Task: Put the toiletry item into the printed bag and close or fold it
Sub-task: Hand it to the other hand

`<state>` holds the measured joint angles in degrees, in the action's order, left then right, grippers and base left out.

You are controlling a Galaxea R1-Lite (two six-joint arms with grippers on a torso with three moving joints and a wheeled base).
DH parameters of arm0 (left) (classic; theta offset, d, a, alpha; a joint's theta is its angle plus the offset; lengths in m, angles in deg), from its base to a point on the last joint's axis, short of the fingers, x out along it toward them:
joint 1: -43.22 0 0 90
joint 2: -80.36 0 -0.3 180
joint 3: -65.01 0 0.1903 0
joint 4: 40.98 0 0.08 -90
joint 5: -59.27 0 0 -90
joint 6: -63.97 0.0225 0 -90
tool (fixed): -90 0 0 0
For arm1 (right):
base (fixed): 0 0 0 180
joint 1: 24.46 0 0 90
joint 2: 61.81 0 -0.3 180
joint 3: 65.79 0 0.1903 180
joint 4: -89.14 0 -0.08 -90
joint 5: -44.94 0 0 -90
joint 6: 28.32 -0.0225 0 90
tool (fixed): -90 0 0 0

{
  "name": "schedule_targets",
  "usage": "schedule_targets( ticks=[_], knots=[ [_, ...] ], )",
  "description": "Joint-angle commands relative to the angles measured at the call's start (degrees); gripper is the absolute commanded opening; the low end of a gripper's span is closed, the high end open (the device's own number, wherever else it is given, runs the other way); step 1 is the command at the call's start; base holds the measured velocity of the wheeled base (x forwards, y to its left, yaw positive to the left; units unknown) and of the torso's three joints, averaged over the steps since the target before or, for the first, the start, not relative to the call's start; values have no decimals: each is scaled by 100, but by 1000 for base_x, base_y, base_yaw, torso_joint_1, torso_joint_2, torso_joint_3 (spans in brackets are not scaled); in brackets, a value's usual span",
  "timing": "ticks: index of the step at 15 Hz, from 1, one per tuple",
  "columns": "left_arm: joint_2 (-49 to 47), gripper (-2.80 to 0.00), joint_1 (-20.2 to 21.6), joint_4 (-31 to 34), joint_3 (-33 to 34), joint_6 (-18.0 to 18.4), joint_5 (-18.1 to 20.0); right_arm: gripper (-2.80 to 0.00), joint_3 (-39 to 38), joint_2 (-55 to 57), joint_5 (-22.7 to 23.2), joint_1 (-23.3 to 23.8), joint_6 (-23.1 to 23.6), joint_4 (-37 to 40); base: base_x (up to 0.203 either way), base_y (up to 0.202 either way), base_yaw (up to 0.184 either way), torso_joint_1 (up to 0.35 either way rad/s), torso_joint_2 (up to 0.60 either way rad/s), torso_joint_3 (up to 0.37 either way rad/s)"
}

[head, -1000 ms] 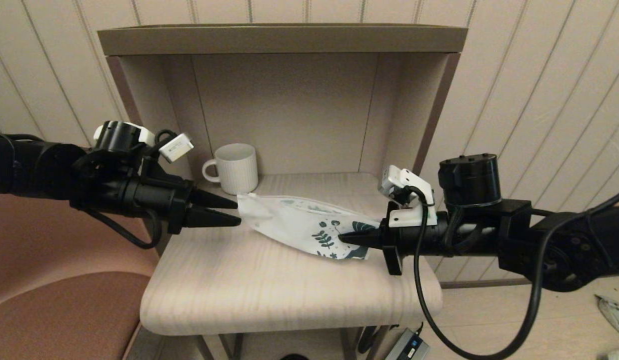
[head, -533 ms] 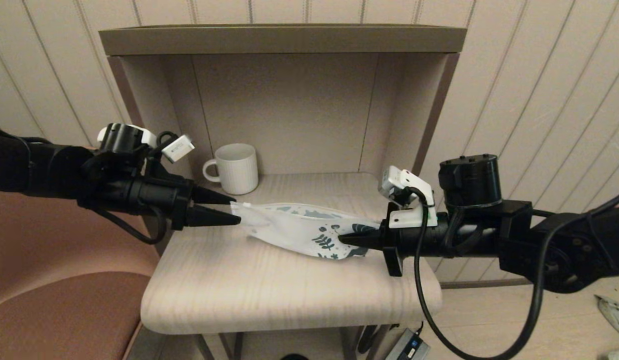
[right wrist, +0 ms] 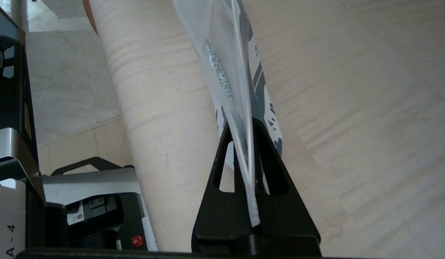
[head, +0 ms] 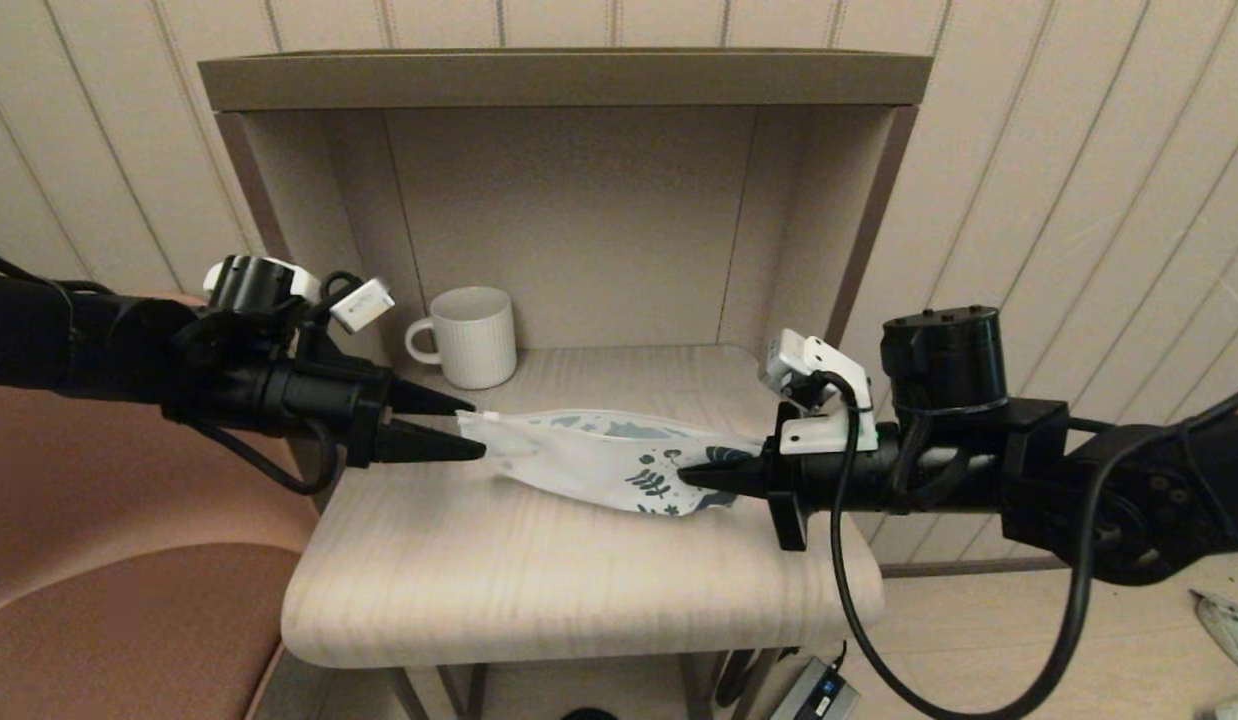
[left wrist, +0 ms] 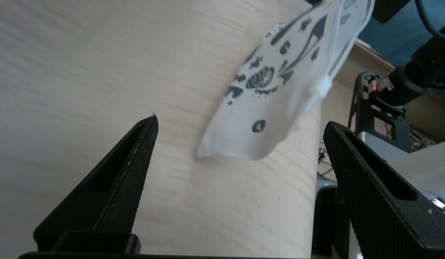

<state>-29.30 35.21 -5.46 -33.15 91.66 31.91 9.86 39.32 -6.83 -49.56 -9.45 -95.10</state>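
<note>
The printed bag [head: 589, 455] hangs stretched just above the pale wooden table [head: 539, 570], its teal leaf print at the right end. My right gripper [head: 684, 478] is shut on that printed end; in the right wrist view the bag's edge [right wrist: 226, 61] runs between the closed fingers of the right gripper [right wrist: 241, 126]. My left gripper [head: 476, 430] stands open at the bag's plain left end. In the left wrist view the bag's corner [left wrist: 265, 93] hangs ahead of the left gripper [left wrist: 240, 124], touching neither finger. The toiletry item is hidden.
A white ribbed mug [head: 471, 336] stands at the back left of the table, inside the open-fronted cabinet [head: 569, 80]. A brown seat [head: 109, 620] lies to the left. A power brick [head: 819, 692] and cables lie on the floor below.
The bag's left end has sunk a little, now hanging just ahead of the left gripper's open fingers. The left arm has sunk slightly. The right gripper keeps its hold in the same place.
</note>
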Motion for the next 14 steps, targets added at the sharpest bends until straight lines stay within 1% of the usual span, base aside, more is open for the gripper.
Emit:
schedule_targets(
  ticks=[1, 3, 4, 7, 10, 12, 14],
  knots=[
    [56, 0, -36, 1, 66, 39, 47, -280, -32, -32, 41, -28, 11, -9, 0, 0, 0, 0, 0, 0],
    [371, 0, -122, 9, 199, 59, 206, -280, -96, -199, 83, -69, -2, 17, 0, 0, 0, 0, 0, 0],
    [512, 0, -185, -4, 351, 72, 260, -280, -125, -294, 176, -80, -14, 41, 0, 0, 0, 0, 0, 0],
    [962, 0, -248, -294, 770, 133, 311, -280, -200, -602, 424, -158, -226, 71, 0, 0, 0, 0, 0, 0],
    [1497, 0, -313, -687, 1276, 189, 294, -280, -201, -805, 475, -301, -575, 81, 0, 0, 0, 0, 0, 0],
    [1773, 0, -330, -1010, 1608, 209, 257, -280, -192, -840, 482, -358, -693, 81, 0, 0, 0, 0, 0, 0],
    [1936, 0, -330, -1608, 1889, 198, 229, -280, -151, -908, 551, -447, -908, 172, 0, 0, 0, 0, 0, 0]
  ],
)
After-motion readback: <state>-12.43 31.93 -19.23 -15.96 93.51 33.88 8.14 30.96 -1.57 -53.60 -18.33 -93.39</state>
